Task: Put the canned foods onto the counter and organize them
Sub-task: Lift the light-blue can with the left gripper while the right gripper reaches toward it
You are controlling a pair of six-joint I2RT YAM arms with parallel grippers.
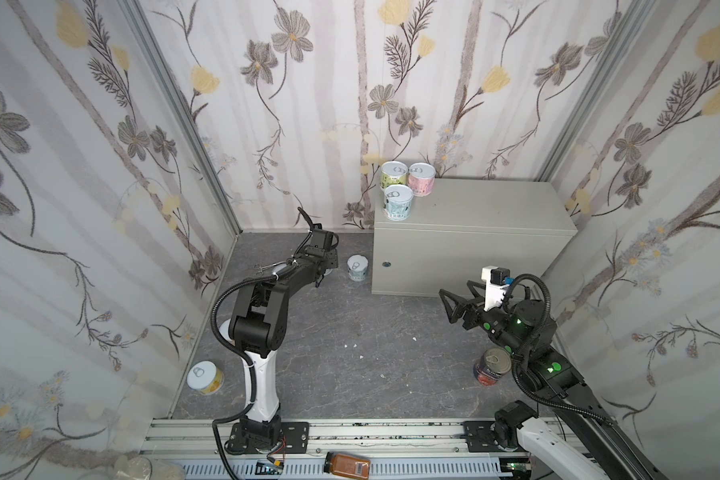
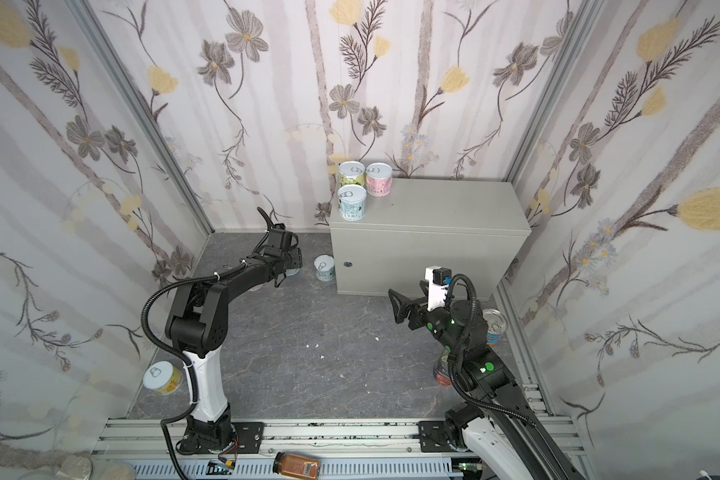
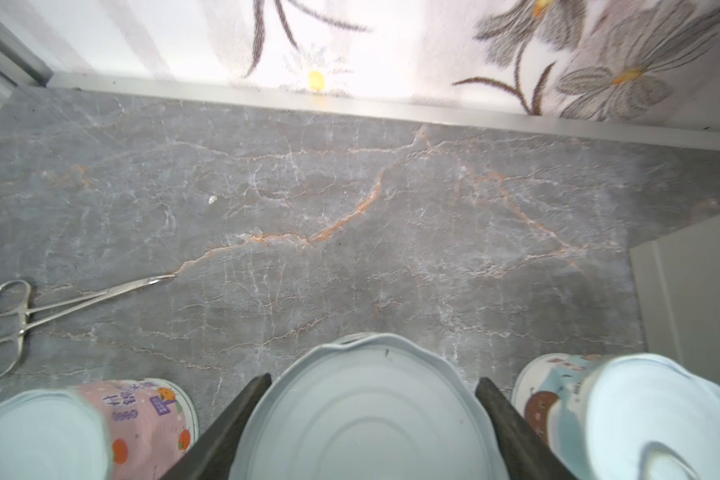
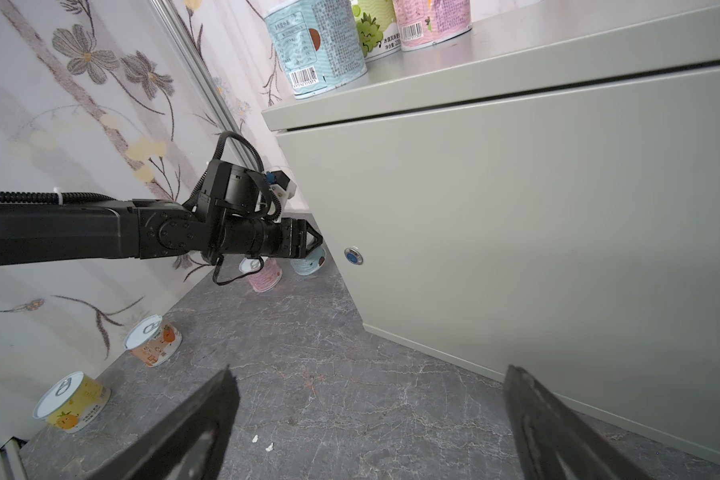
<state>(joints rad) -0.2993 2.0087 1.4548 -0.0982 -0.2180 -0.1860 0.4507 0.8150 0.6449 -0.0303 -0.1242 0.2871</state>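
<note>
The left pincer (image 3: 371,380) clamped a silver-lidded tin (image 3: 371,428) (pink tin (image 3: 142,424) and blue tin (image 3: 558,399) flanking) over the marbled floor (image 3: 350,208); the right pincer (image 4: 371,372) hung wide open, empty, facing the worktop (image 4: 537,208).

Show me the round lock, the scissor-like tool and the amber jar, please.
round lock (image 1: 386,264): in a top view, its centre.
scissor-like tool (image 3: 113,289): left wrist view, its shaft near the hinge.
amber jar (image 1: 350,464): in a top view, its amber body.

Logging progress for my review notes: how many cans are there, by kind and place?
Short cans on the counter: 3, green, pink, blue.
Short cans loose on the floor: 4, blue, pink, orange, yellow.
Short can in the left gripper: 1.
Tall cans on the floor: 2, tomato, blue.
Total: 10.
</note>
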